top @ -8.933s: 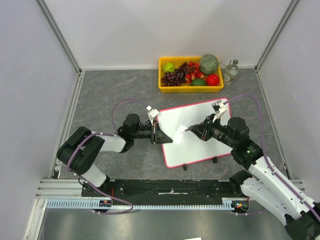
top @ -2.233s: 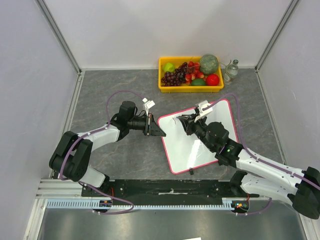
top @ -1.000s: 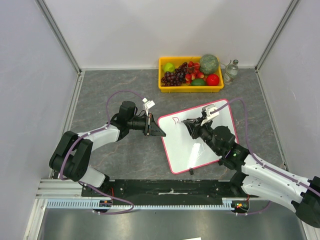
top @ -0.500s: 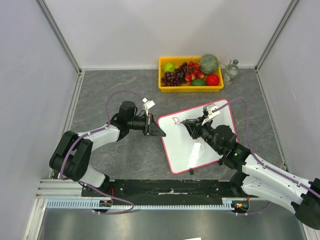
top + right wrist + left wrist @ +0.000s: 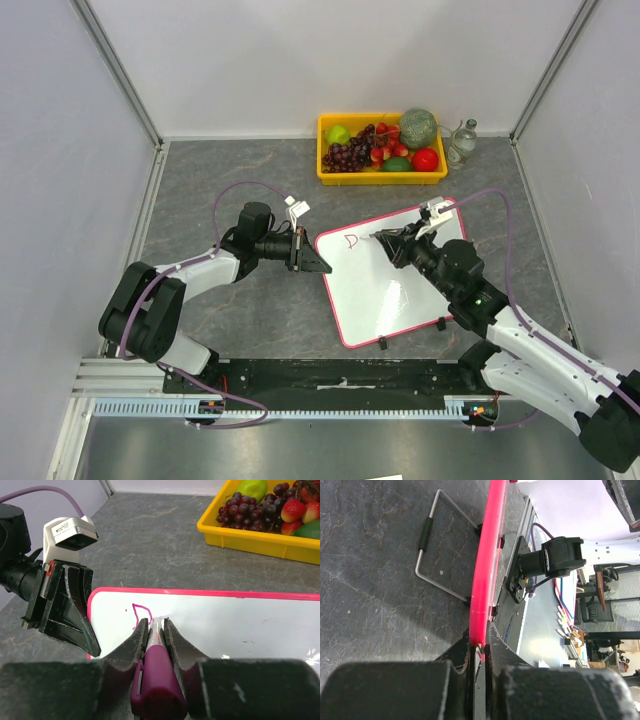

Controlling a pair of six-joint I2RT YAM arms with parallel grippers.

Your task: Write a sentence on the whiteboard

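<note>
Over the last second the right hand [image 5: 384, 237] has slid from the left part of the whiteboard [image 5: 400, 295] a little toward its far edge, and where two seconds back there was only a faint stroke, a closed magenta "D" now stands near the board's far-left corner; against the oldest view the board also stands turned, with that corner swung toward the left arm. So the sentence [image 5: 350, 240] has only its first letter, and nearly all of the writing is yet to do. From the right wrist view the right hand [image 5: 156, 623] is closed firmly around a purple marker [image 5: 156, 677], whose tip points forward at the white surface just right of the "D" [image 5: 141, 615]; the fingers hide the tip, so I cannot tell whether it is touching. The left hand [image 5: 318, 263] has not shifted: its jaws are pinched shut on the pink rim at the board's left edge, which the left wrist view shows edge-on between them [image 5: 479, 647], steadying the board. It stands propped up on the grey counter [image 5: 220, 190] between the two arms, well short of the yellow tray [image 5: 324, 150] of fruit. My judgement is that the next stroke should begin close beside the "D", with light pressure so the board does not skid in the left hand's hold
</note>
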